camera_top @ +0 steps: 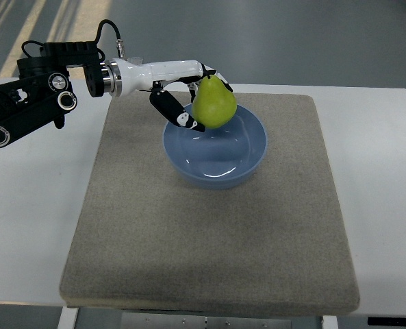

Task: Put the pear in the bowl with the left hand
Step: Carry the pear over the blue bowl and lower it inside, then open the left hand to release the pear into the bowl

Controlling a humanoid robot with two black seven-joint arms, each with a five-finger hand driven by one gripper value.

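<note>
A green pear hangs over the far rim of a blue bowl, held upright with its narrow end up. My left hand, white with black fingers, reaches in from the upper left and is shut on the pear. One finger curls under the pear's left side above the rim. The bowl holds nothing inside. My right hand does not show.
The bowl stands on a grey-brown mat that covers most of a white table. The left arm's black links lie over the table's far left corner. Floor shows beyond the far edge.
</note>
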